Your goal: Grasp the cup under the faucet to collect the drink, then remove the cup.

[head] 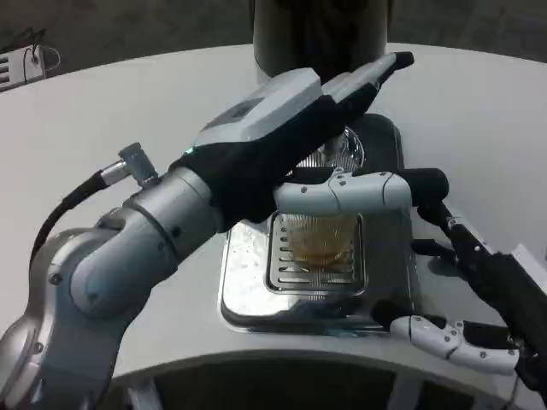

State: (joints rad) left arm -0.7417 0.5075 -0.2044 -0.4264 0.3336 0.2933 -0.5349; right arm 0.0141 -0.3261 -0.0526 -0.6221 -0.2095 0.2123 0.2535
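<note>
Nearest, the right hand (461, 282) moves beside the metal drip tray (248, 290) on the white counter (479, 111), its fingers (440, 333) spread and holding nothing. On the tray's grate stands the cup (319, 239), clear, ribbed, with amber drink in its bottom. The left hand (308, 137) reaches over it, its fingers open well above the rim, not gripping. Behind rises the dark dispenser (320, 34). Collecting seems nearly done; next, a secure, level lift away.
</note>
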